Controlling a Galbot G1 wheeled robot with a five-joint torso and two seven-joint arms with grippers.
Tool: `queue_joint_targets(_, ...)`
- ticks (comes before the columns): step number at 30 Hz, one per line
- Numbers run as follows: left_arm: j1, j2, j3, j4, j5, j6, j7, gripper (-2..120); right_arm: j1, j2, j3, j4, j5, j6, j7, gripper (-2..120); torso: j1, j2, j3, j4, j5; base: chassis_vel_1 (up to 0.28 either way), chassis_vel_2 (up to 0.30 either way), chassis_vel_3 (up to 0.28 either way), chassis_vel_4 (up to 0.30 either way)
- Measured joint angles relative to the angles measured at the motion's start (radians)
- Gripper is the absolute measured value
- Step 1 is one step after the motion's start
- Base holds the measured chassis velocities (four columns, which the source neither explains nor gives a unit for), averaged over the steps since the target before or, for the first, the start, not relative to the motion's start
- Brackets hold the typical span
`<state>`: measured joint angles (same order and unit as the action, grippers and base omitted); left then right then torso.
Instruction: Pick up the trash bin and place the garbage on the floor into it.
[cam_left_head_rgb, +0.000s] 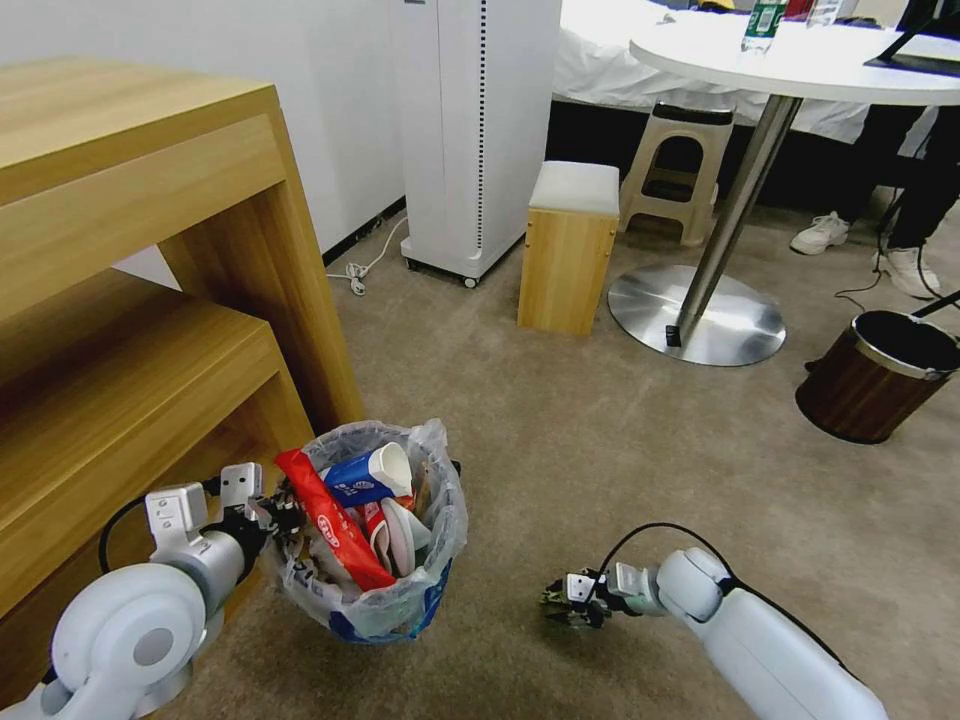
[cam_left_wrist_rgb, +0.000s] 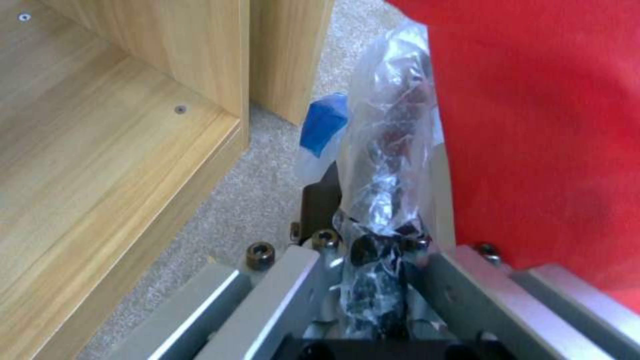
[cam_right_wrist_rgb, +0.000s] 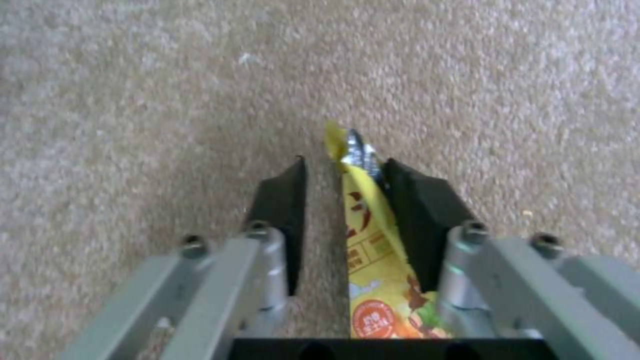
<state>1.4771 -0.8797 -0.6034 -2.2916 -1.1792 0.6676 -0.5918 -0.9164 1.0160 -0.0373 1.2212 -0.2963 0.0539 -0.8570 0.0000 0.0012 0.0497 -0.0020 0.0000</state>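
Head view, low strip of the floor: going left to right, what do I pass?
Left gripper on the bin rim → trash bin packed with garbage → bare carpet → right gripper with a yellow wrapper between its fingers.

floor (cam_left_head_rgb: 620, 450): open right of trash bin (cam_left_head_rgb: 375, 590) | wooden shelf (cam_left_head_rgb: 150, 330): blocks its left

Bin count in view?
2. The bag-lined trash bin beside the wooden shelf, its rim clamped in the left pincer; a brown wood-look bin on the carpet, right of the table's base.
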Motion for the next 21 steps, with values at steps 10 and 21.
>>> queue_joint_targets(10,-0.002,-0.002,0.0,0.008,0.001,-0.001,0.006,1,0.003,-0.002,0.006,-0.003,-0.003,-0.003,-0.001,0,0.0,0.0,0.0,0.0001,0.0,0.0,0.0,0.0,0.0)
queue_joint_targets(21,-0.006,-0.002,0.002,0.012,0.002,-0.004,0.009,1,0.007,-0.005,0.002,-0.002,0.043,-0.005,0.085,0,0.0,0.0,0.0,0.0,0.0,0.0,0.0,0.0,0.0)
